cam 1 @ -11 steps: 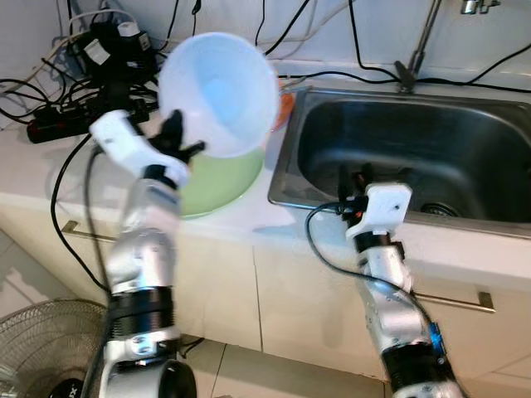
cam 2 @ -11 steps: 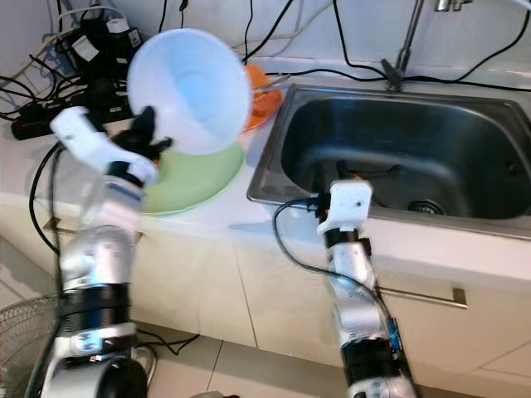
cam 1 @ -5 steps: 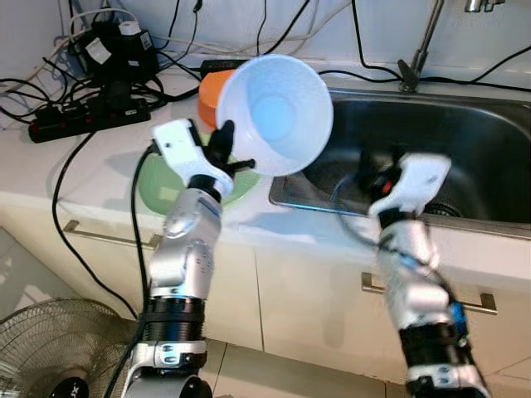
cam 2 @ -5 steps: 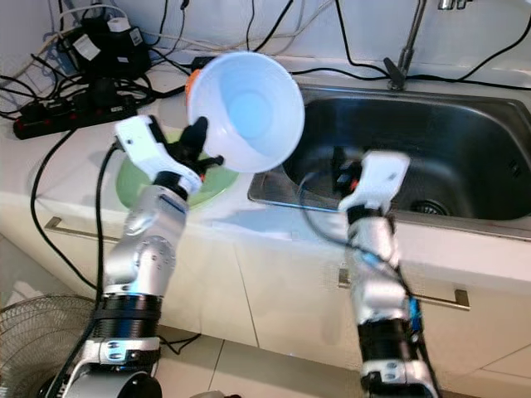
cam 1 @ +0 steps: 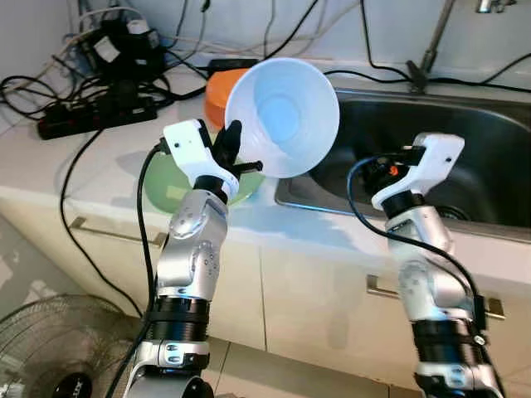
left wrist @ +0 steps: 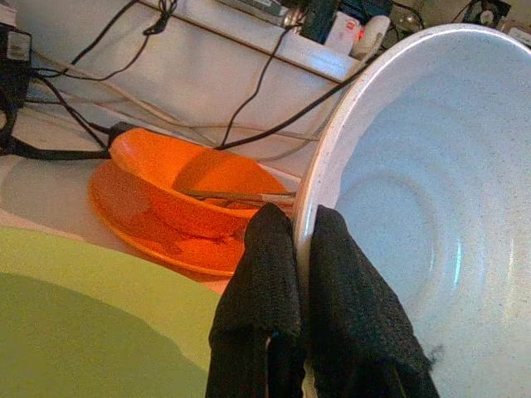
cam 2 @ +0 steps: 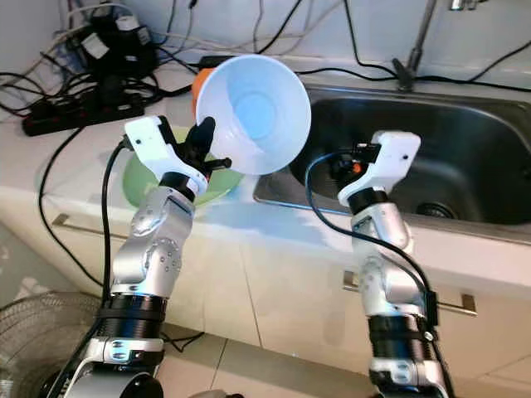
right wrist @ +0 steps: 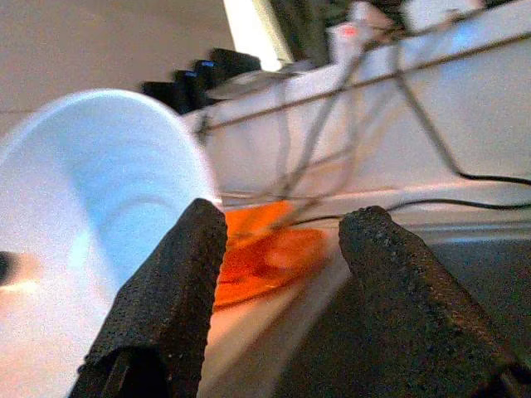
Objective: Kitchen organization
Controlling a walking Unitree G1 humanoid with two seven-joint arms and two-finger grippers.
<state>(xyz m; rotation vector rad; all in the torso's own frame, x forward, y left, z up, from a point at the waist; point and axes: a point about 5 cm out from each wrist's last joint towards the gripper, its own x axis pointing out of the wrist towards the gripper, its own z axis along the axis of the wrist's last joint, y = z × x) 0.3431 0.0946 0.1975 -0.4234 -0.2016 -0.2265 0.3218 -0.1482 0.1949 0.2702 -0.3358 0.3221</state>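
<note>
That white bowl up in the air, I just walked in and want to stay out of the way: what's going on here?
The robot is tidying the kitchen counter. Its left gripper is pinching the rim of the white bowl and holding it tilted in the air, over the counter's edge beside the sink. The right gripper is open and empty, raised at the sink's front edge and pointing toward the bowl. A green plate and an orange bowl sit on the counter.

Counts: 1 white bowl (cam 1: 284, 116), 1 green plate (cam 1: 170, 184), 1 orange bowl (left wrist: 191, 186) w/ 1 orange plate (left wrist: 158, 232), 1 sink (cam 1: 465, 149), 1 faucet (cam 1: 431, 50), 2 grippers: left (left wrist: 299, 249), right (right wrist: 282, 249).
</note>
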